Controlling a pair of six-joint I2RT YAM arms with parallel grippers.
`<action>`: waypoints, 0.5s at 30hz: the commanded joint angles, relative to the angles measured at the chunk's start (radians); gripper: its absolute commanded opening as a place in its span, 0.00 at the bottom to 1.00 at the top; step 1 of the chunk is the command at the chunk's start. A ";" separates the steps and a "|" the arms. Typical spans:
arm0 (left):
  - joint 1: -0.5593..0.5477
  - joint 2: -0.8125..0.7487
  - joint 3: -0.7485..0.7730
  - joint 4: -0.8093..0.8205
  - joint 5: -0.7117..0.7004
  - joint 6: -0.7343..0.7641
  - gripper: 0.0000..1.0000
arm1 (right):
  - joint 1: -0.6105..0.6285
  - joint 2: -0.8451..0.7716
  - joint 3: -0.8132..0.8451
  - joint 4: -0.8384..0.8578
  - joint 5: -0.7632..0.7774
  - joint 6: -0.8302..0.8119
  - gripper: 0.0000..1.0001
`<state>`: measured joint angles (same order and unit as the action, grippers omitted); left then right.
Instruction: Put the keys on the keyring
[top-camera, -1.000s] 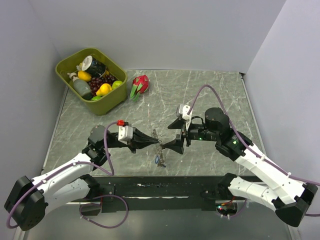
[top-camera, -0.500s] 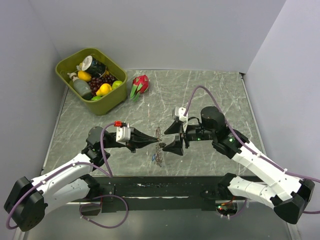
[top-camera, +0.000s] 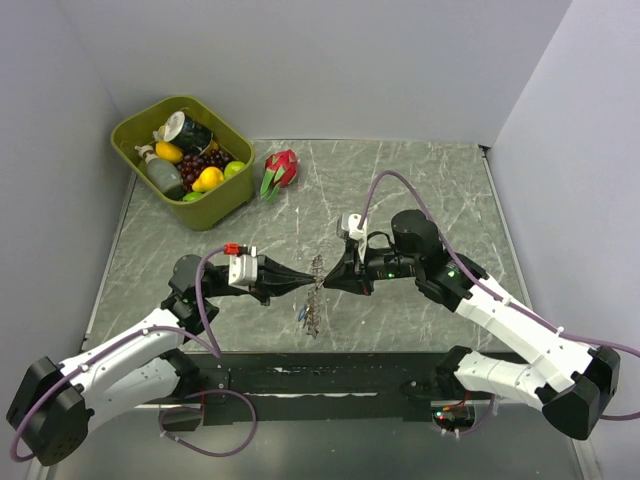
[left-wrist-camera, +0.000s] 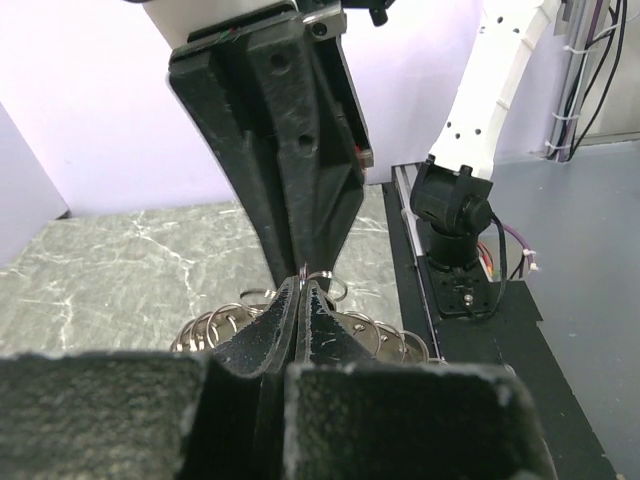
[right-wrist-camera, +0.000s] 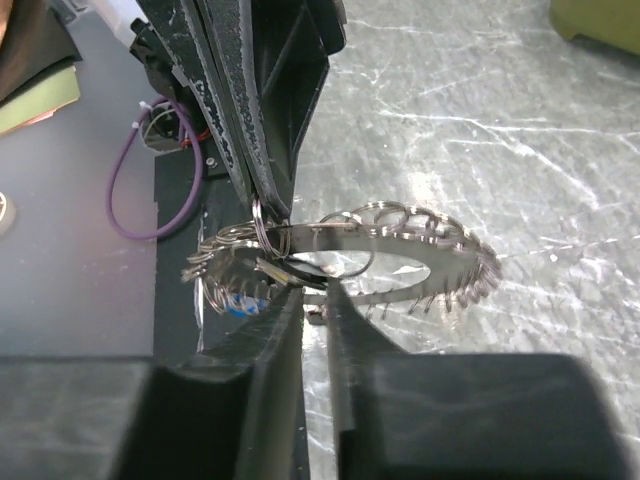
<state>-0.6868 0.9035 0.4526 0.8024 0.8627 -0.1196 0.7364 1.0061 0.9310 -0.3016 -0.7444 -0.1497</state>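
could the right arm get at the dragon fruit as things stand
Probably not yet. The way to the dragon fruit looks free, but the right pincer is shut on the keyring, which the left pincer also grips; it would have to let go first.

I am reading no text, number or brand in any view. The dark tin (top-camera: 188, 132) in the green bin (top-camera: 216, 210) is showing markings too small to make out.

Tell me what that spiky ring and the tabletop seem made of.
The keyring looks like thin polished metal: silvery, bright glints on its loops. The tabletop looks like grey stone or printed laminate, white-veined, slightly glossy; unclear which.
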 joint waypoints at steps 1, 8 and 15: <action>-0.003 -0.040 0.026 0.070 -0.024 0.008 0.01 | -0.005 -0.023 0.017 0.036 0.005 -0.004 0.09; -0.003 -0.037 0.023 0.096 -0.024 -0.008 0.01 | -0.003 -0.009 0.011 0.035 -0.006 -0.014 0.00; -0.003 -0.043 0.008 0.122 -0.027 -0.006 0.01 | -0.005 -0.060 0.000 0.025 0.042 -0.028 0.06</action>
<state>-0.6868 0.8833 0.4526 0.8089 0.8471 -0.1207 0.7349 1.0016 0.9302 -0.3000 -0.7403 -0.1555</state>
